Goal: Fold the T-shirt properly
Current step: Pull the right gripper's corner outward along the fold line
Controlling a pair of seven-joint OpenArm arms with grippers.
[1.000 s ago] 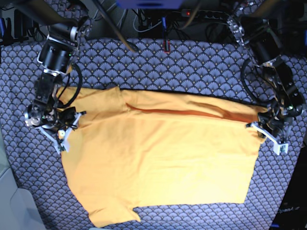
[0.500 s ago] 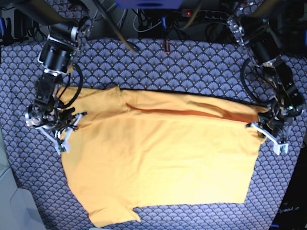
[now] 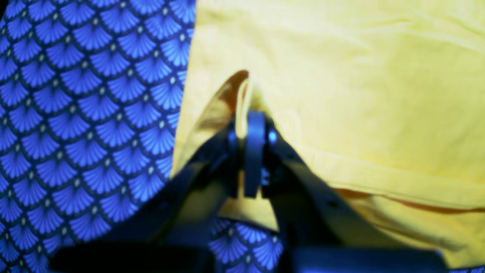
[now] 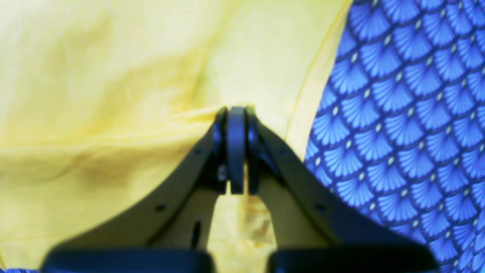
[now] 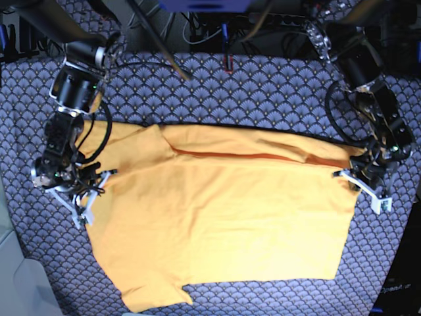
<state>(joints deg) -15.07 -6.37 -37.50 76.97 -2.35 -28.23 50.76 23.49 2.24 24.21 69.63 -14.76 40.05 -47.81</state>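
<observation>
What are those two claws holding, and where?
Both tools pinch the T-shirt: the left tool at its hem-side edge, the right tool near its sleeve-side edge.

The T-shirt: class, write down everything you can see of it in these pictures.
The T-shirt is plain yellow-orange soft cloth with no print, spread flat on the blue-grey fan-patterned tablecloth and lying sideways. Its far long edge is folded over, showing a darker crease line. One short sleeve pokes out at the near left corner. The right hand is shut, pinching cloth at its left edge; the left hand is shut on a raised fold at its right edge.
</observation>
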